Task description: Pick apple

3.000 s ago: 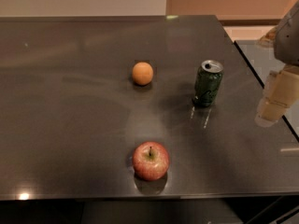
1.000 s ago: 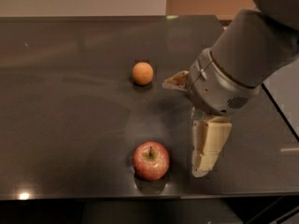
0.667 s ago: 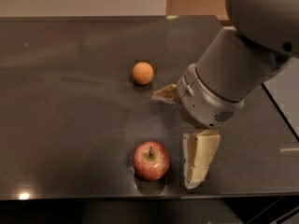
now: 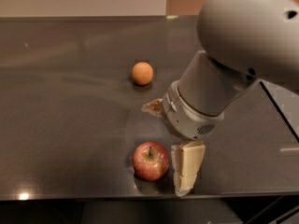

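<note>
The red apple (image 4: 150, 160), with a short dark stem, sits near the front edge of the dark table (image 4: 60, 125). My gripper (image 4: 166, 148) is low over the table just right of the apple, and it is open. One pale finger (image 4: 187, 168) stands close beside the apple's right side. The other fingertip (image 4: 152, 107) shows behind the apple, further back. The apple rests on the table, not held. The large grey arm (image 4: 233, 55) fills the upper right.
A smaller orange round fruit (image 4: 142, 73) lies further back on the table, left of the arm. The table's front edge (image 4: 93, 196) runs just below the apple. A lighter surface (image 4: 289, 101) adjoins the table at right.
The arm has come in from the right and moved left toward the apple, now hiding the green can. The near finger now stands right beside the apple. The apple and orange fruit have not moved.
</note>
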Action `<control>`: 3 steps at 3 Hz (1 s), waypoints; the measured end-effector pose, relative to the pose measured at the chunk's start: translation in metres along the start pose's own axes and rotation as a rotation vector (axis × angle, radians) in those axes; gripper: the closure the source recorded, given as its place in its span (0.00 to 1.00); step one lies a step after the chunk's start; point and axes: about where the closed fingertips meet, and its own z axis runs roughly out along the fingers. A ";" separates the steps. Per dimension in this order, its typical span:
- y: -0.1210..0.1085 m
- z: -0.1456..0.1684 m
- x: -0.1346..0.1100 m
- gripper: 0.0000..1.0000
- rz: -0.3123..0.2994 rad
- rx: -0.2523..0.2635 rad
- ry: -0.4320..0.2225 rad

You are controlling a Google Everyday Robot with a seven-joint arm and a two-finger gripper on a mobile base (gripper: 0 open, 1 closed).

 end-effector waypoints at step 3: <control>-0.004 0.021 0.004 0.37 -0.017 -0.022 0.027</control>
